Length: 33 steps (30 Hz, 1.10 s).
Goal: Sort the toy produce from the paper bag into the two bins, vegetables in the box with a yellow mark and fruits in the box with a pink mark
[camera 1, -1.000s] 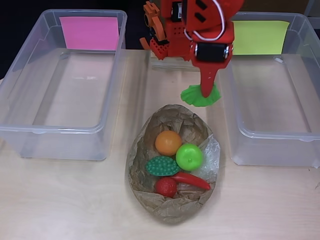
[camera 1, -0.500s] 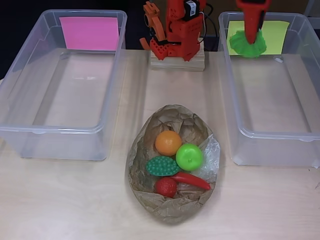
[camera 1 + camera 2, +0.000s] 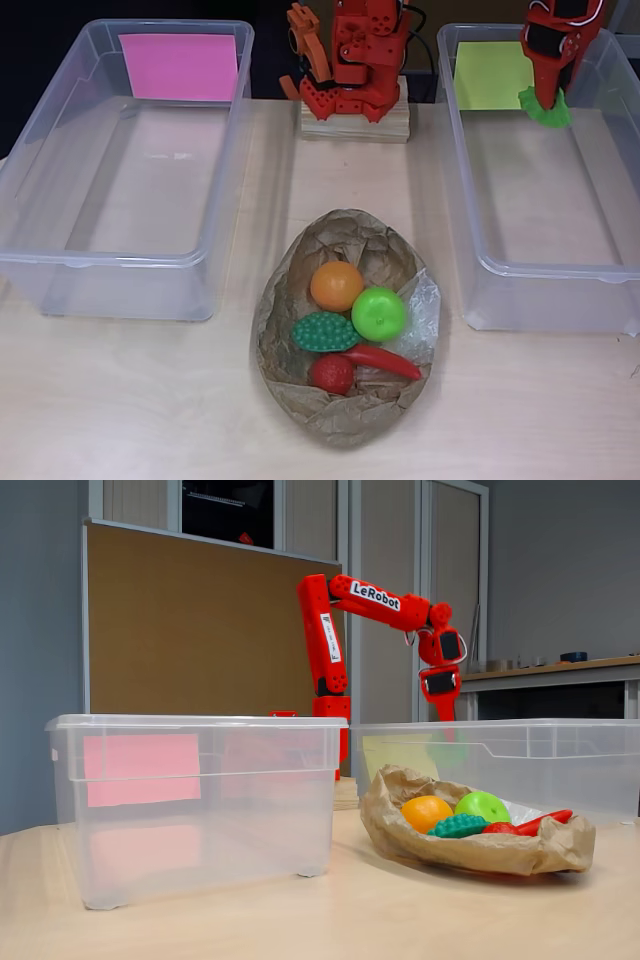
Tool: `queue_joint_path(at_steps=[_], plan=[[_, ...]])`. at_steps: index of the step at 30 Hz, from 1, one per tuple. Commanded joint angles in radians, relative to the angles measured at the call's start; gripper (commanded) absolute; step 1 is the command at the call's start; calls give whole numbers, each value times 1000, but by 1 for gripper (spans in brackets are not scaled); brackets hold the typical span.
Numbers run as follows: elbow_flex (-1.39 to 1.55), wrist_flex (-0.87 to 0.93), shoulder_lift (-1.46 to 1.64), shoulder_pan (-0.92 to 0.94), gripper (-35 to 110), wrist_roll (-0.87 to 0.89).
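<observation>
Risk lay in the release: the jaws (image 3: 548,100) were clamped on a green-leafed vegetable (image 3: 545,108), hanging over the far end of the yellow-marked bin (image 3: 470,220) on the right. Opening too near the far wall could, I judge, bounce it out onto the tabletop (image 3: 150,400).

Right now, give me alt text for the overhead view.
A red robot arm's fingers hold a green leafy toy over the yellow-marked bin at right. The pink-marked bin sits left, and a paper bag of toy produce lies between them.
</observation>
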Motion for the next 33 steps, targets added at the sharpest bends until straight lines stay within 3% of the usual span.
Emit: queue_joint_path(at_steps=[1, 9, 14, 22, 33], plan=[[29, -48, -14, -46, 7, 66], [210, -278, -20, -120, 16, 164], [121, -158, -12, -84, 20, 57], [-310, 244, -8, 129, 21, -417], [-298, 201, 199, 609, 15, -1304]])
